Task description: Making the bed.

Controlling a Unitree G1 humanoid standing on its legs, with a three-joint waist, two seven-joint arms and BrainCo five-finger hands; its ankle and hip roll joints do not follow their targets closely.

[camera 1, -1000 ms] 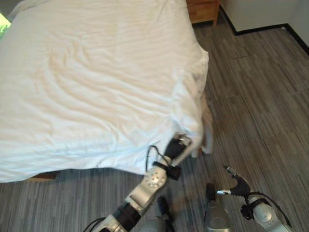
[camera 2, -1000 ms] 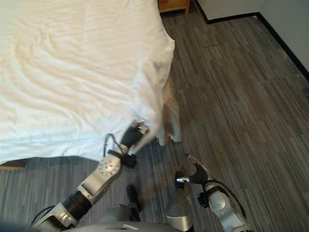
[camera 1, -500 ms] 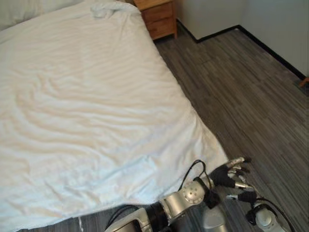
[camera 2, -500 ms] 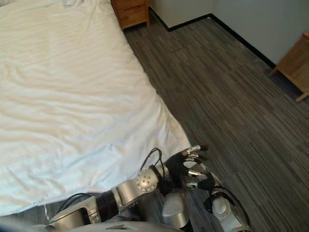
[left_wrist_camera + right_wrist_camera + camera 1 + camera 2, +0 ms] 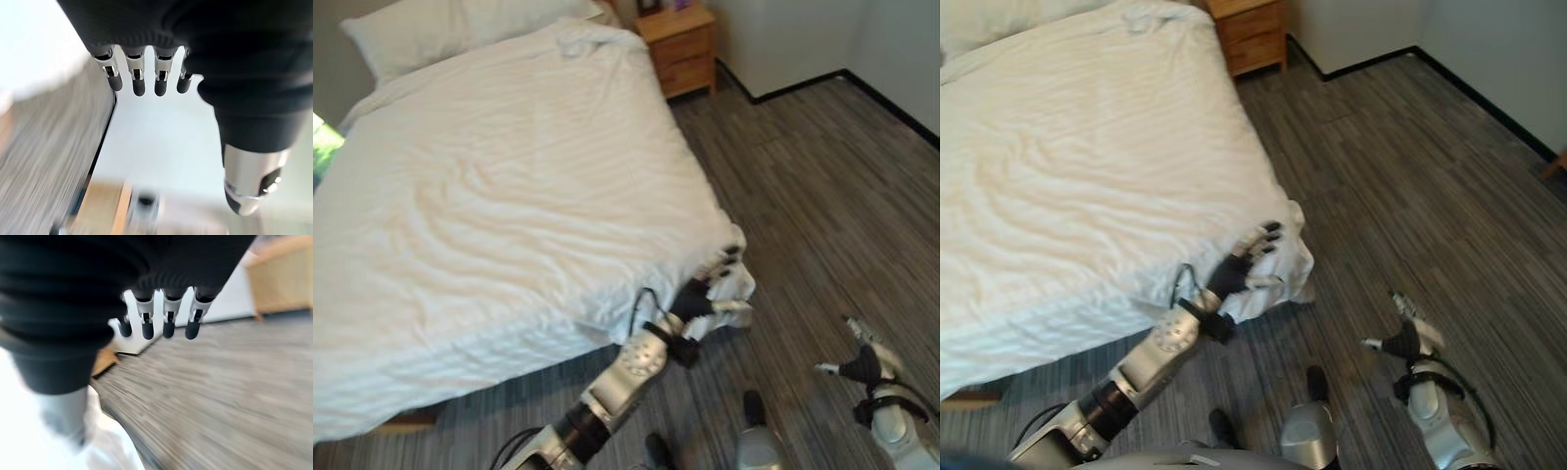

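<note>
White duvet point(image 5: 509, 186) covers the bed, its near corner point(image 5: 1283, 269) bunched and hanging off the edge.
Left hand point(image 5: 1246, 262) hovers at that corner, fingers straight, gripping nothing; right hand point(image 5: 862, 360) is low over the floor, relaxed. Pinch the bunch, then draw outward and down to flatten.

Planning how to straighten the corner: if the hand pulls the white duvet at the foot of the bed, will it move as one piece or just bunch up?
Probably bunch: the duvet lies wrinkled, and its corner droops beside the left hand, so it looks floppy. Covering the whole bed, it may drag heavily rather than slide.
</note>
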